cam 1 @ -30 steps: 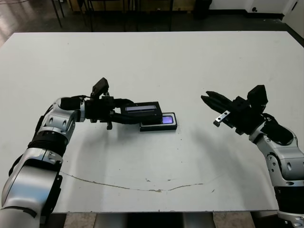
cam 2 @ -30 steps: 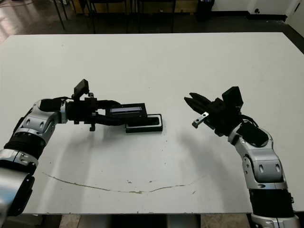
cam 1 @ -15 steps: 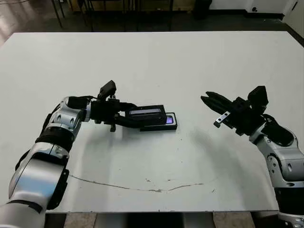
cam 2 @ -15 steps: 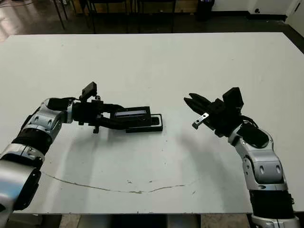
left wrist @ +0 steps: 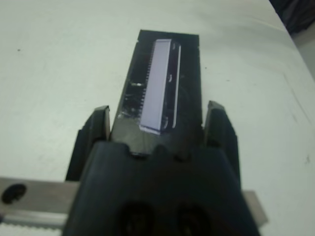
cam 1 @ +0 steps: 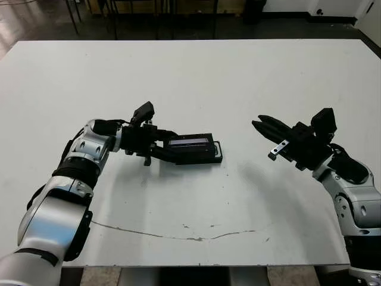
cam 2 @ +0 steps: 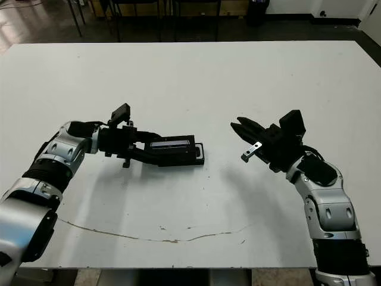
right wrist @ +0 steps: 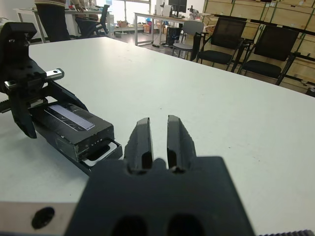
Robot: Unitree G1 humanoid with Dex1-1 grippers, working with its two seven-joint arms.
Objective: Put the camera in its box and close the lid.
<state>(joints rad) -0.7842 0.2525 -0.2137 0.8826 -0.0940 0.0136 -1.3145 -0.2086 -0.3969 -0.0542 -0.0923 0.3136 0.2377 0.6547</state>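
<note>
So our left claw (cam 1: 178, 152) is clamped on the lid (cam 1: 191, 145), one finger on each long side, holding it over the box (cam 1: 218, 154) near the middle of the white table (cam 1: 196, 77). The lid covers most of the box, with only the far end of the box poking out past it. We can't really see the camera under there. Our right claw (cam 1: 258, 125) hangs above the table well off to the right, fingers nearly together, holding nothing.
</note>
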